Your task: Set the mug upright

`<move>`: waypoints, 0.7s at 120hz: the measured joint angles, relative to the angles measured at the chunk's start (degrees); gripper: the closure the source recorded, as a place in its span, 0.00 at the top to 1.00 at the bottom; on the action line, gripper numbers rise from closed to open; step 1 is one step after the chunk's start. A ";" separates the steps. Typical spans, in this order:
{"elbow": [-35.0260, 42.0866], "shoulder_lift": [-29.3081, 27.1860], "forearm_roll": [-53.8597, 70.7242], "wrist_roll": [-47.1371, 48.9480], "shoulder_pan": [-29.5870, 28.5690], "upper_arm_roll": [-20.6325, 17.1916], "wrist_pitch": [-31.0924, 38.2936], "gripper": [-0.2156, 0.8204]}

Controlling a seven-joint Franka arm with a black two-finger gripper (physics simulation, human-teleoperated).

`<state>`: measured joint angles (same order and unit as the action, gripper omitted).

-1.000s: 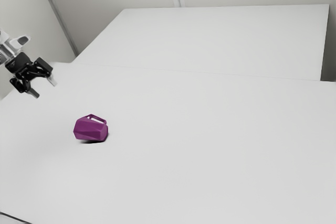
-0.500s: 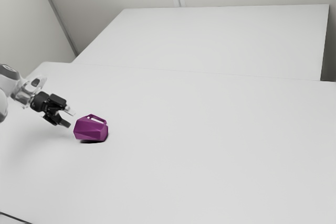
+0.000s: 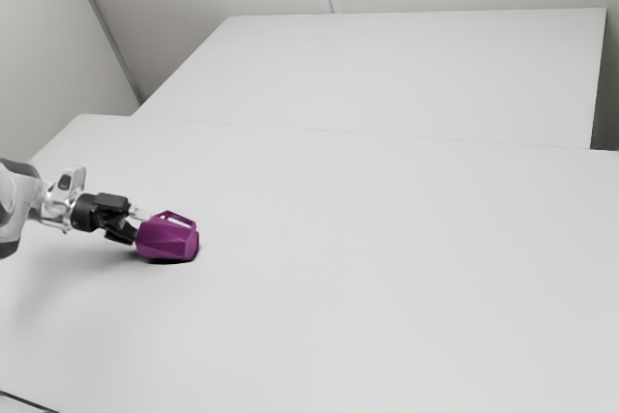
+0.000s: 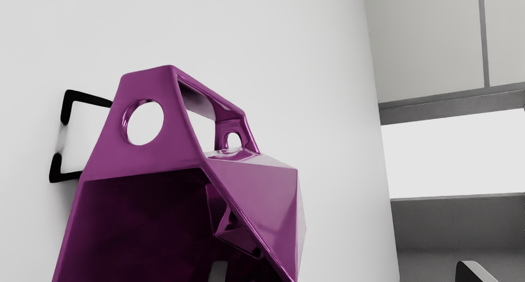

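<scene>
Our arm (image 3: 17, 204) reaches in low from the exterior view's left, our black gripper (image 3: 140, 226) pointing nearly level, its two fingers (image 4: 218, 272) spread well apart.

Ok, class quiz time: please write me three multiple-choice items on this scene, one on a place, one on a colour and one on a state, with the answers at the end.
1. In the exterior view, where is the gripper?
A) At the mug's side toward the view's right
B) At the mug's side toward the view's left
C) High above the mug

2. What colour is the mug?
A) Purple
B) Green
C) Yellow

3. How does the mug rest on the table?
A) Upright
B) Upside down
C) On its side

Answers:
1: B. The arm comes in from the exterior view's left and ends at that side of the mug.
2: A. Both views show purple faces.
3: C. The wrist view shows the mug's mouth opening sideways, toward the gripper.
</scene>
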<state>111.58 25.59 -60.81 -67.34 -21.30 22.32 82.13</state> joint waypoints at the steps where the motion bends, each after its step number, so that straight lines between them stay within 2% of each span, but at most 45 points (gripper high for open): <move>1: 0.11 -0.01 -0.08 -0.12 0.00 0.00 0.00 0.79; 30: 1.09 -0.30 -1.39 -2.37 0.45 -0.08 -0.03 0.79; 35: 1.13 -0.31 -1.45 -2.62 0.49 -0.08 0.00 0.77; 62: 1.11 -0.56 -1.54 -3.55 0.67 -0.17 0.54 0.31; 72: 1.11 -0.57 -1.50 -3.66 0.67 -0.17 0.67 0.20; 84: 1.11 -0.58 -1.34 -3.71 0.71 -0.17 0.80 0.13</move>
<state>112.69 25.01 -62.15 -71.06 -20.59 22.15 82.93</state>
